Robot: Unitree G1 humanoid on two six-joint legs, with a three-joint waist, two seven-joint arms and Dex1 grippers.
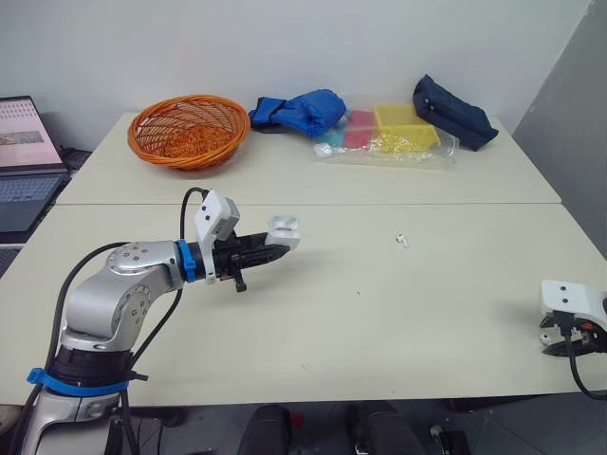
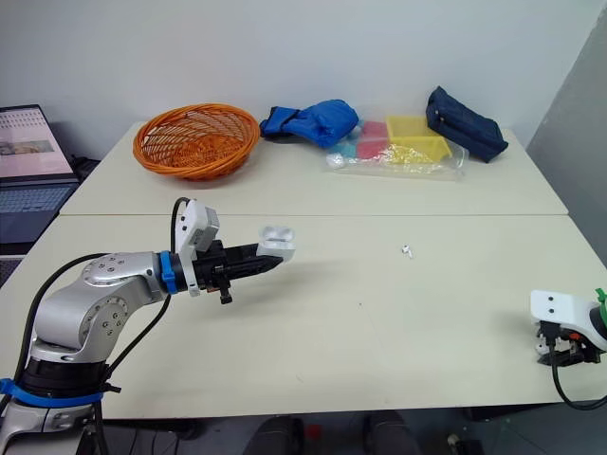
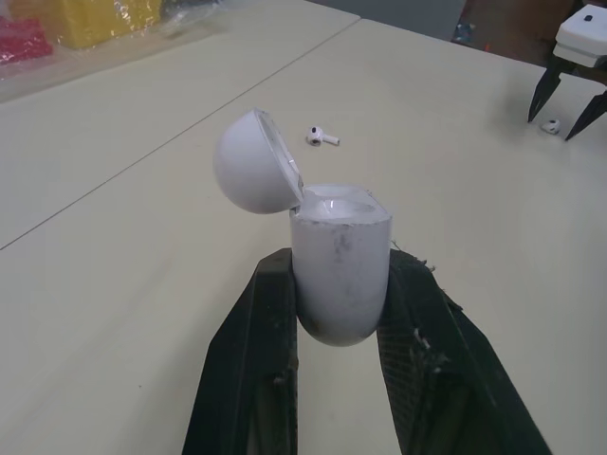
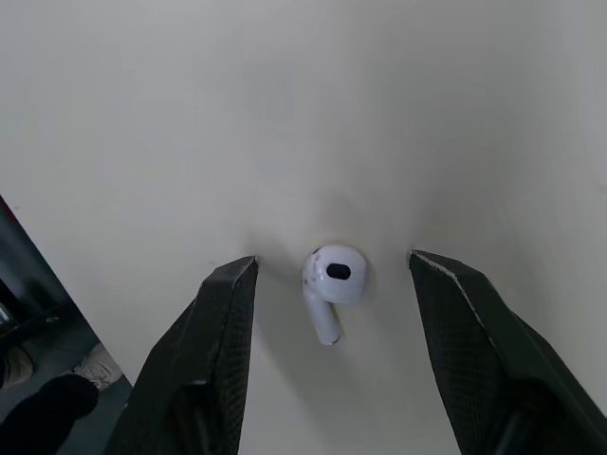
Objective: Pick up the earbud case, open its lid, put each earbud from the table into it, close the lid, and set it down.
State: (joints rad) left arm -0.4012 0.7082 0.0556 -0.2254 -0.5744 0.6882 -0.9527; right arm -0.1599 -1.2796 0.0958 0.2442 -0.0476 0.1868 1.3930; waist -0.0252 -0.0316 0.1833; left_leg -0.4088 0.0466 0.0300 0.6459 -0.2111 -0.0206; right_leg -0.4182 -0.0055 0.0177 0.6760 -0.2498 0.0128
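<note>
Table (image 1: pixel 379 322) under everything, pale, two tops butted along a seam. On the far top, well apart from the work: orange basket (image 1: pixel 189 129), blue bag (image 1: pixel 303 112), dark pouch (image 1: pixel 453 112), clear plastic bag (image 1: pixel 394 142) of yellow and red boxes. Off the left edge, laptop (image 1: pixel 24 161) with a lit screen. None of it in the way.

Over the near top, left gripper (image 1: pixel 270 252) raised clear of the surface, pinching the earbud case (image 3: pixel 340 275) by its body, one finger on each side. Case upright, lid (image 3: pixel 248 163) swung back on its hinge, mouth facing up. Nothing sits inside.

At the near right corner, right gripper (image 4: pixel 332 258) low over the tabletop, fingers about half open, touching nothing. Directly between them, lying flat: one earbud (image 4: pixel 332 284), round head level with the fingertips, stem pointing back toward the wrist and a little aslant. Long axis therefore roughly along the fingers, not across the gap. Looks lined up for a squeeze on the head's sides. Probable risk: small, smooth, likely to squirt out or roll under a hurried close.

Second earbud (image 1: pixel 402 241) alone mid-table, between the two grippers, well apart from both, somewhat nearer the left. Left busy with the case, so probably a job for the right arm too.
</note>
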